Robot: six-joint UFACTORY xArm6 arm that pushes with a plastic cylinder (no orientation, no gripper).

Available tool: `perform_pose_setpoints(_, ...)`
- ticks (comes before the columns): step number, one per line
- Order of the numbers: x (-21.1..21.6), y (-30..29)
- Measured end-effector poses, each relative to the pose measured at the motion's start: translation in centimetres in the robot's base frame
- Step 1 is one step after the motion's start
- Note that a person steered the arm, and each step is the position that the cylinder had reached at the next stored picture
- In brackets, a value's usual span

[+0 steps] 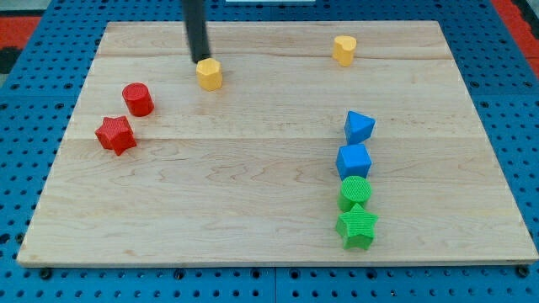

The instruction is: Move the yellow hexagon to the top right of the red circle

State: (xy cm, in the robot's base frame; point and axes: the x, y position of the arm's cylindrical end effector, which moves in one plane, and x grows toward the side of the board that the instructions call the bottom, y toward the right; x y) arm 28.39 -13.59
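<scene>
tip: moving, right at the yellow hexagon's top-left edge
red circle: sat lower left of it
gripper: none fitted, only a rod

No legible text, labels or nos. anywhere.

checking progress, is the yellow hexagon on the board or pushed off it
On the board. The yellow hexagon sits flat on the wooden board near its top edge, up-right of the red circle, my tip at its upper-left edge.
</scene>
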Motion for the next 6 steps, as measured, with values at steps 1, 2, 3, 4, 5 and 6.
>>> perform_pose_setpoints(1, -0.2, 4.9)
perform_pose_setpoints(2, -0.3, 13.8)
perform_pose_setpoints(3, 2.7, 9.6)
perform_pose_setpoints(4, 2.6, 7.6)
perform_pose_setpoints(5, 2.8, 0.9)
perform_pose_setpoints(6, 2.8, 6.6)
